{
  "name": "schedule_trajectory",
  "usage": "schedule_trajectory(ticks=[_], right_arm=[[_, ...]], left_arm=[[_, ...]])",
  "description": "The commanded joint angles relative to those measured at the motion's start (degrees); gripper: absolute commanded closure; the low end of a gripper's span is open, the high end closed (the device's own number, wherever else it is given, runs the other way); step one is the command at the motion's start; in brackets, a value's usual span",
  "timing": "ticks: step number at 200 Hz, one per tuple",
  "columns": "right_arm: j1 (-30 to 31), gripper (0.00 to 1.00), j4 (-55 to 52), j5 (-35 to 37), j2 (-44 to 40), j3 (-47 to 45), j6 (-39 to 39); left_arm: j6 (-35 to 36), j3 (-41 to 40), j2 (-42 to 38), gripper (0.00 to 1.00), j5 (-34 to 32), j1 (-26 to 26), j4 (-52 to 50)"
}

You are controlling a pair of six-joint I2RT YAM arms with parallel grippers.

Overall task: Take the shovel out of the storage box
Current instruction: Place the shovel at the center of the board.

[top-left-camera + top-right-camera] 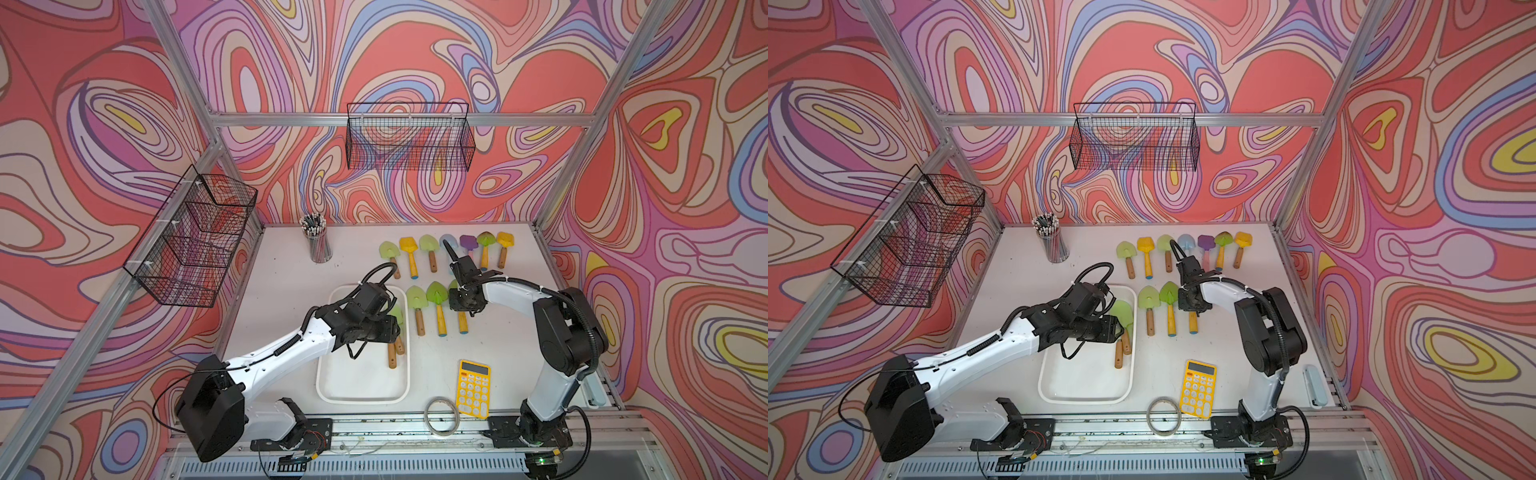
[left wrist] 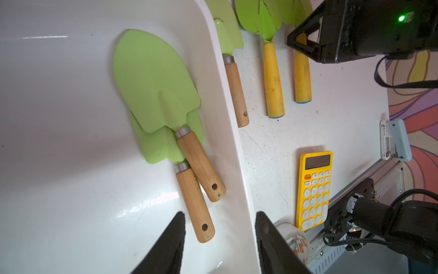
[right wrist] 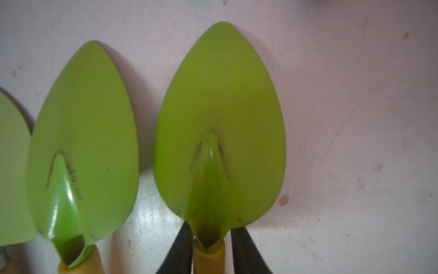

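Observation:
The white storage box (image 1: pixel 361 384) (image 1: pixel 1084 384) lies left of centre on the table. Two pale green shovels with wooden handles (image 2: pixel 156 80) (image 1: pixel 392 356) lie overlapping against its right wall. My left gripper (image 2: pixel 220 233) hovers open over the box, and the lower shovel's handle end (image 2: pixel 203 227) lies just ahead of its fingers. One finger (image 2: pixel 267 237) is above the box rim. My right gripper (image 3: pixel 211 239) is outside the box, low over a green shovel with a yellow handle (image 3: pixel 220 130) (image 1: pixel 462 322) that lies on the table. Its jaws flank the handle loosely, slightly open.
Two rows of coloured shovels (image 1: pixel 449 249) lie on the table right of the box. A yellow calculator (image 1: pixel 473 386) and a tape roll (image 1: pixel 441 417) sit near the front edge. A pencil cup (image 1: pixel 319 245) stands at the back; wire baskets (image 1: pixel 191 237) (image 1: pixel 409 137) hang on the walls.

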Motion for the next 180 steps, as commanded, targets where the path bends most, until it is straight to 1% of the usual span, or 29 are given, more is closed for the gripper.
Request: schedule_trajectory(ticks=[1, 26, 30, 42, 65, 96, 120, 138, 153, 180], right_arm=[[-0.19, 0.68, -0.29, 1.26, -1.13, -0.02, 0.26], [-0.17, 0.64, -0.72, 1.36, -2.23, -0.30, 0.42], [-0.23, 0.63, -0.87, 1.32, -3.99, -0.31, 0.53], [-0.17, 0.61, -1.42, 1.28, -5.45, -0.35, 0.66], [-0.23, 0.58, -3.19, 1.32, -9.08, 0.05, 0.77], [-0.17, 0.57, -5.99, 2.10, -14.45, 0.31, 0.90], [-0.25, 0.57, -7.15, 2.08, -18.05, 0.18, 1.23], [-0.25, 0.57, -7.58, 1.09, -19.83, 0.14, 1.48], [-0.19, 0.56, -7.97, 0.93, -20.88, 0.16, 1.55], [-0.21, 0.56, -8.16, 1.00, -22.10, -0.29, 1.40]], left_arm=[[-0.24, 1.23, 0.80, 0.48, -0.82, -0.18, -0.70], [-0.14, 1.83, 1.60, 0.48, -0.89, -0.28, -0.68], [-0.07, 2.00, 1.80, 0.48, -0.97, -0.31, -0.79], [0.03, 2.36, 2.73, 0.48, -1.26, -0.35, -1.18], [0.02, 3.23, 4.98, 0.52, -1.81, -0.39, -2.09], [-0.68, 3.93, 7.44, 0.57, -1.58, -0.80, -2.43], [0.16, 6.69, 10.92, 0.58, -6.11, -2.29, -6.81], [1.12, 9.36, 14.41, 0.57, -9.65, -3.43, -10.81], [1.40, 10.28, 15.93, 0.56, -11.20, -4.28, -11.70], [1.41, 11.27, 18.51, 0.55, -12.01, -4.53, -11.99]])
